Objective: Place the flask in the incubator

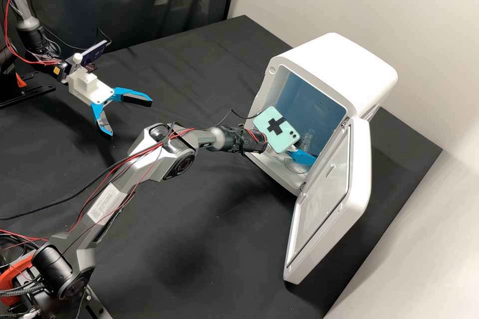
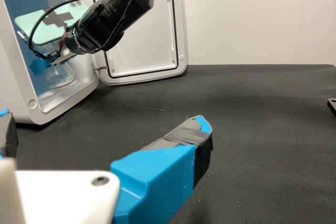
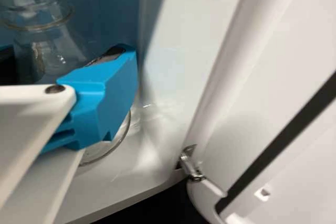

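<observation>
The white incubator (image 1: 339, 65) stands at the bench's right side with its blue inside showing and its door (image 1: 329, 199) swung sideways and open. The clear glass flask (image 1: 293, 163) stands on the incubator's floor, just inside the opening. My right gripper (image 1: 303, 154) is inside the chamber, shut on the flask (image 3: 42, 40), with one blue finger (image 3: 100, 98) against the glass. My left gripper (image 1: 128, 118) hangs open and holds nothing above the bench at the far left. The left wrist view looks across the bench to the incubator (image 2: 31, 114) and the flask (image 2: 58, 74).
A mint green plate with a black cross (image 1: 276, 128) sits on the right arm's wrist at the chamber's mouth. The open door (image 2: 142, 40) juts toward the bench's front right edge. Cables trail along the right arm (image 1: 164, 152). Bare black bench (image 1: 199, 229) lies in front.
</observation>
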